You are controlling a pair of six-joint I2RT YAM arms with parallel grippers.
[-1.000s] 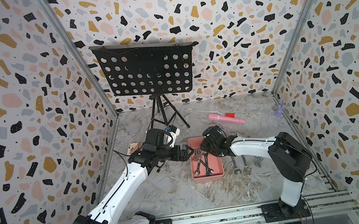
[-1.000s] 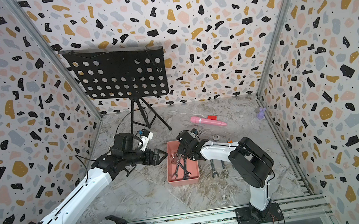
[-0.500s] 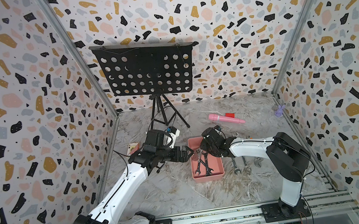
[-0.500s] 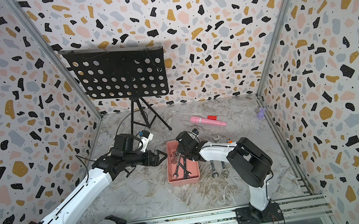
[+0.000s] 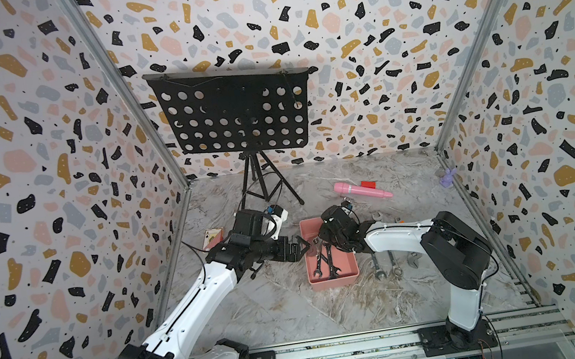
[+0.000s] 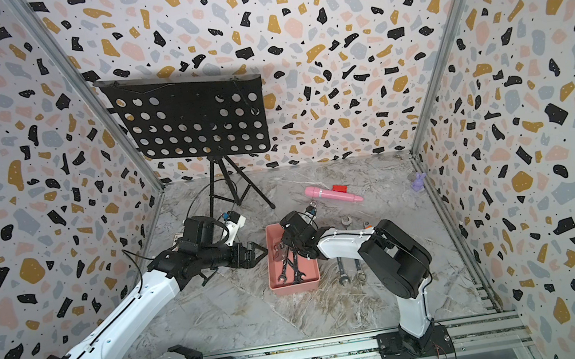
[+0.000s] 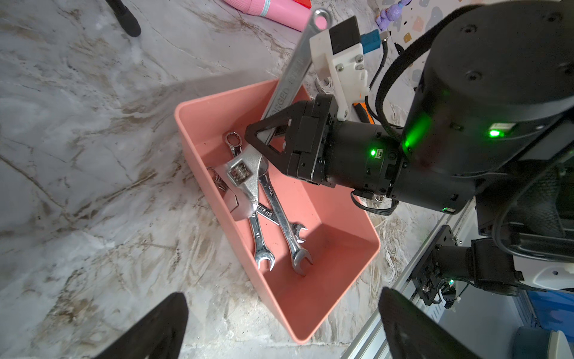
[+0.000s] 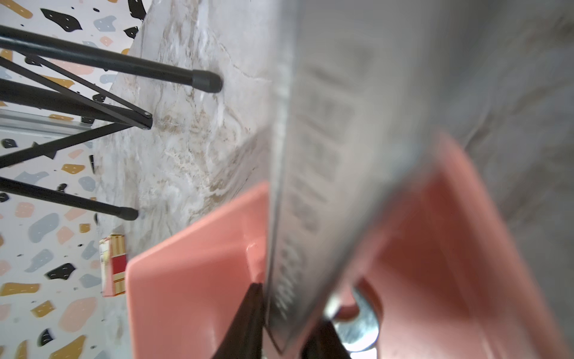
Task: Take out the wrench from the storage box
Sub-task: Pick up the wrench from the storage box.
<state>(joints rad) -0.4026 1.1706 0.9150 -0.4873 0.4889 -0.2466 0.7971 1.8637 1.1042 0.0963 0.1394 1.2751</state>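
Observation:
The storage box is a salmon-pink tray on the marble floor, holding several steel wrenches. A big adjustable wrench leans in it, head down on the others, handle sticking up over the far rim. My right gripper reaches into the box from the right and is shut on that handle, a black finger pressed to each side. My left gripper hangs open beside the box's left wall, holding nothing.
Two open-end spanners lie crossed in the box. More wrenches lie on the floor right of it. A black music stand stands at the back, with a pink cylinder, red block, purple figure and card box around.
The right gripper's jaws have closed in on the adjustable wrench's handle, and its arm edged slightly left. The left arm has stayed still and open.

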